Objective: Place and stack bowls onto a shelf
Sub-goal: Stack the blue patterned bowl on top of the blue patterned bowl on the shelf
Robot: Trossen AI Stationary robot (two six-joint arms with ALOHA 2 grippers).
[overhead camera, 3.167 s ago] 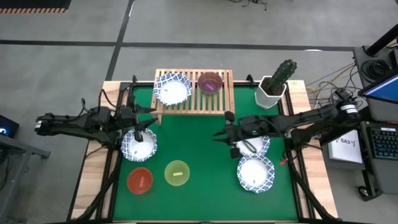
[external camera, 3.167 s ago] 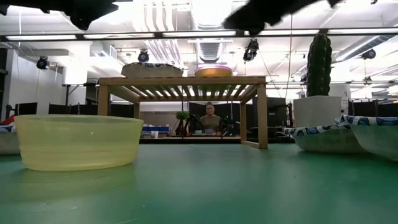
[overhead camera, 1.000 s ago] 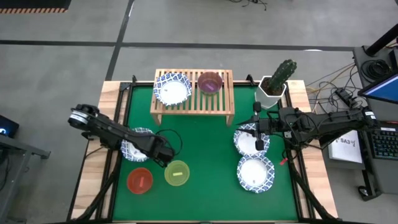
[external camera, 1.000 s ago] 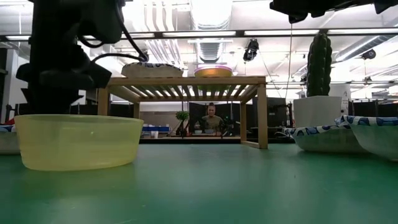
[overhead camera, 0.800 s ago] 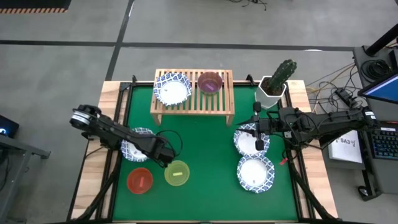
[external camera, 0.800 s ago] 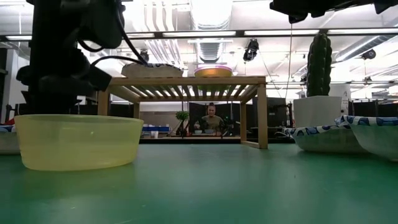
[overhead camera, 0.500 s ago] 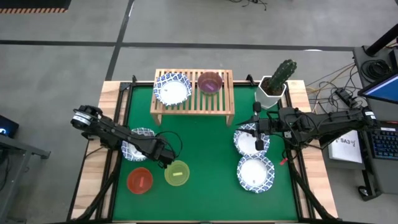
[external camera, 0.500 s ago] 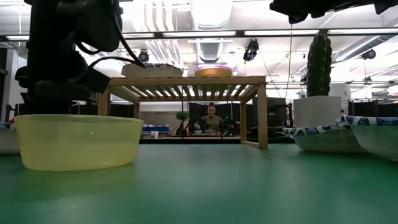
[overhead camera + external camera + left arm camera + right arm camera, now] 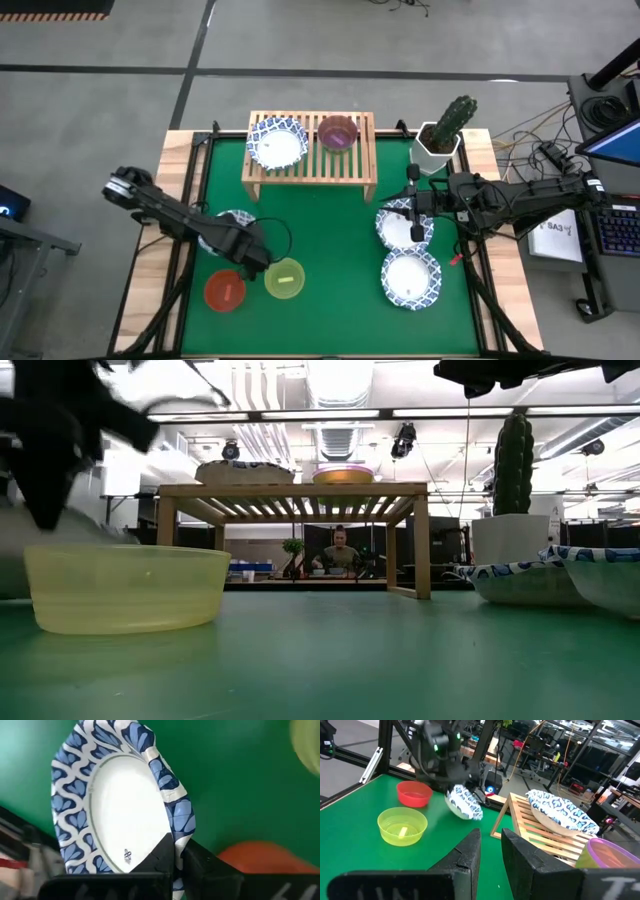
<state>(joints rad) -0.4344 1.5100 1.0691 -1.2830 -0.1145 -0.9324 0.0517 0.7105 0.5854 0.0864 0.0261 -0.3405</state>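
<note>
My left gripper [image 9: 252,258] is shut on a white bowl with a blue patterned rim [image 9: 120,810] at the table's near left. The right wrist view shows that bowl [image 9: 464,802] tilted under the gripper. A yellow-green bowl [image 9: 285,278] and a red bowl [image 9: 225,290] sit on the green table just beside it. The wooden shelf [image 9: 312,168] at the far side carries a white-blue bowl [image 9: 278,142] and a purple bowl [image 9: 338,132]. My right gripper [image 9: 412,228] hovers open over one of two white-blue bowls [image 9: 400,232] at the right. My left gripper pinches the bowl's patterned rim [image 9: 179,834], with one finger on the white inner face and the other on the outer wall. The bowl stands tipped steeply, its open face turned sideways. I cannot tell if its lower edge still touches the table.
A second white-blue bowl [image 9: 410,278] lies near the right front. A white pot with a cactus [image 9: 445,135] stands at the far right by the shelf. Open green surface [image 9: 330,235] lies in the table's middle. A person [image 9: 340,548] sits in the room beyond the shelf.
My left gripper has shut on the white-blue bowl's rim and moved down and toward the table's near edge, moving fast enough to blur in the low view. The bowl has tipped up from lying flat. My right arm has moved right and risen a little.
</note>
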